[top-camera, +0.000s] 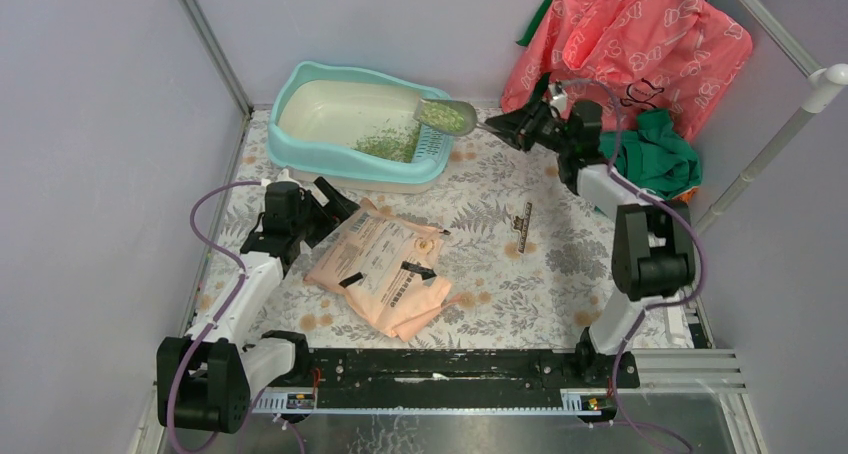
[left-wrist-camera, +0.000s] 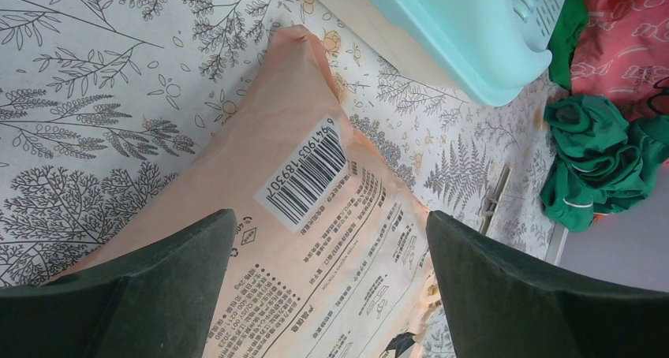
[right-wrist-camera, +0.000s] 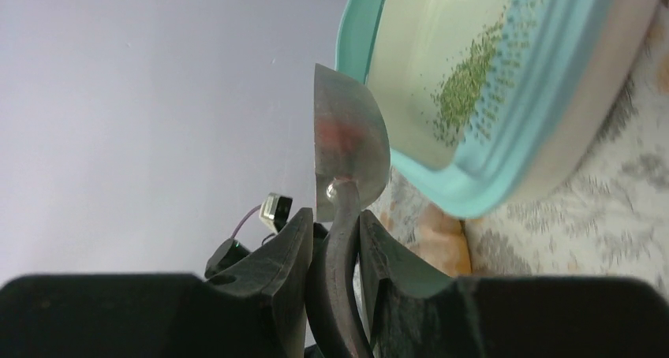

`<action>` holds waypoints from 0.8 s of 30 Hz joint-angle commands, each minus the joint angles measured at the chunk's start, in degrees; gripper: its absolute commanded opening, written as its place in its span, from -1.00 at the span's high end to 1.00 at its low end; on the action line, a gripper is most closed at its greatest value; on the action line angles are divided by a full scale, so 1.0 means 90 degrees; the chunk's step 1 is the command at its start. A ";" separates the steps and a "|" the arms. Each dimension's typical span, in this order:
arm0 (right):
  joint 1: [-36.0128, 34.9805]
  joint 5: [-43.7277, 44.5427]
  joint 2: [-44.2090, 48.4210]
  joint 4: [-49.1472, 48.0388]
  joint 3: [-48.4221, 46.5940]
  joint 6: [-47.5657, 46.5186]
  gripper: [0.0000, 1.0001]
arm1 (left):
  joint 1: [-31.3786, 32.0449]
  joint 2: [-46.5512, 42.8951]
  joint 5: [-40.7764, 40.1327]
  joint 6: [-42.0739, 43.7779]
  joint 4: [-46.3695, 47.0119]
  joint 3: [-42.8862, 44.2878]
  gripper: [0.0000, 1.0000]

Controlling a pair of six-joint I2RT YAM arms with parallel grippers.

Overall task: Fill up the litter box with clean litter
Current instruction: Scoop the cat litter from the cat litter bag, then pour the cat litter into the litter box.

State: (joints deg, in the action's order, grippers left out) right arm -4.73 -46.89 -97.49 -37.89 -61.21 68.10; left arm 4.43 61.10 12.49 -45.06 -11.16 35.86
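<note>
- While the right hand (top-camera: 495,124) is clamped on the handle of a grey scoop (top-camera: 445,115), the scoop's bowl of green granules hangs over the grille end of the litter box (top-camera: 300,86).
- The litter box stands far left on the desk (top-camera: 500,264), with a thin patch of clean litter (top-camera: 388,146) in its basin.
- The left hand (top-camera: 340,202), fingers wide apart and empty, hovers at the edge of the peach bag (top-camera: 385,264).

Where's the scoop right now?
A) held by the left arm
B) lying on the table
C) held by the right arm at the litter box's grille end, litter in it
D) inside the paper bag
C: the right fingers clamp the scoop by its handle, and its bowl carries green litter up at the grille end of the litter box.
</note>
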 commanded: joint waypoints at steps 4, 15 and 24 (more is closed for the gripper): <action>-0.1000 0.1004 -0.2151 0.1767 -0.3839 -0.1074 1.00 | -0.0061 -0.0175 0.0144 0.0078 0.0210 -0.0053 -0.97; -0.2155 0.2272 -0.4980 0.5012 -0.9162 -0.2832 1.00 | -0.0072 -0.0453 0.0197 0.0093 0.0051 -0.0181 -0.97; -0.3168 0.3851 -0.3939 0.5140 -0.7770 -0.4970 1.00 | -0.0072 -0.0456 0.0188 0.0096 0.0038 -0.0207 -0.97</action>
State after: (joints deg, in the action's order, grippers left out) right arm -29.69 -20.67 -142.96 9.63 -135.33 34.63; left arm 4.23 57.56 13.58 -45.04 -11.46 34.48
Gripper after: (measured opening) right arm 0.316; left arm 0.986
